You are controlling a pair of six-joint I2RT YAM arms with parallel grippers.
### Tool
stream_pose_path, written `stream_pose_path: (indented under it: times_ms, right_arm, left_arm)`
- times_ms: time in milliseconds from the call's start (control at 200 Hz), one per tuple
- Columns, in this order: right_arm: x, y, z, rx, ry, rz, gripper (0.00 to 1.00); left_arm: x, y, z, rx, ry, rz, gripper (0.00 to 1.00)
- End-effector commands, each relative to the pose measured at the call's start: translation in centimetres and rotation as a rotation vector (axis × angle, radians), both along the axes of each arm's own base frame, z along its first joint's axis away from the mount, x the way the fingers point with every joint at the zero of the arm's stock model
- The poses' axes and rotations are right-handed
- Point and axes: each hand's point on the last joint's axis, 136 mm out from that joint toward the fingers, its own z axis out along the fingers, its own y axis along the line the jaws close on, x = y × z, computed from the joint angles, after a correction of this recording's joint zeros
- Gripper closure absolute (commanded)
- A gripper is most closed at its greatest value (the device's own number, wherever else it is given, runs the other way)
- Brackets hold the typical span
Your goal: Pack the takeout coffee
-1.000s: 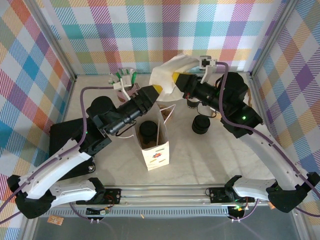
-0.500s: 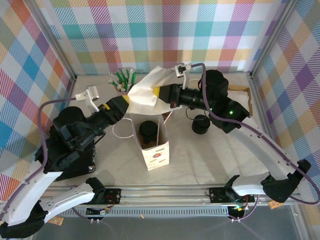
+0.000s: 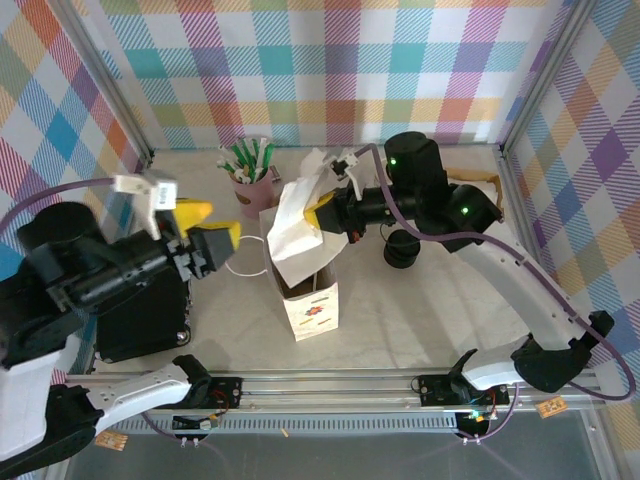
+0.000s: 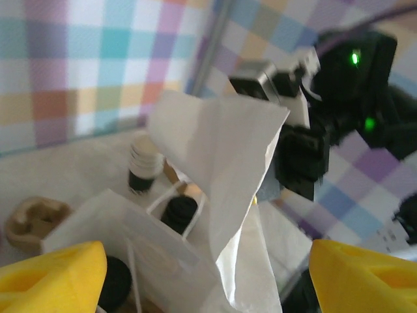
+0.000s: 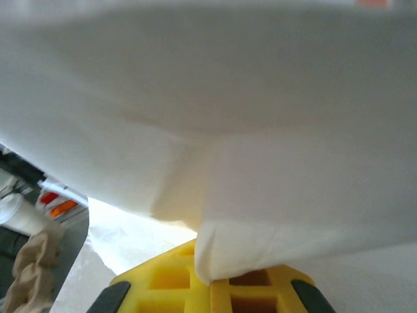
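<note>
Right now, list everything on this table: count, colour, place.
paper bag: one, white, table centre
takeout coffee: one, black lid, inside the bag
napkin: one, white, over the bag's mouth
pen cup: one, pink, behind the bag
cup stack: one, cream and black, beyond the bag
round object: one, black, right of the bag
boxy machine: one, black, near left
left gripper: yellow fingers, open, left of the bag
right gripper: yellow fingers, shut on the napkin
</note>
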Motion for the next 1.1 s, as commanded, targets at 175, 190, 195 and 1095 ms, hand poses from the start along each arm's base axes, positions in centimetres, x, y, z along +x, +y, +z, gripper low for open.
stream_pose_path:
  times_ms: [175, 190, 195, 1095]
  right_arm:
    - [-4.9, 1.5, 1.2, 0.058, 0.019, 0.257, 1.00]
    - [-5.0, 1.6, 1.3, 0.060, 0.018, 0.264, 1.00]
    - [-5.1, 1.6, 1.3, 0.061, 0.019, 0.267, 1.00]
    - [-6.5, 0.9, 2.7, 0.118, -0.024, 0.262, 1.00]
  left_arm:
    - [1.1, -6.1, -2.2, -0.071, 0.092, -0.205, 0.10]
    - [1.0, -6.3, -2.0, -0.083, 0.085, -0.215, 0.10]
    - [1.0, -6.3, -2.0, -0.085, 0.087, -0.218, 0.09]
    - [3.2, -6.3, 0.8, -0.414, 0.035, -0.130, 0.84]
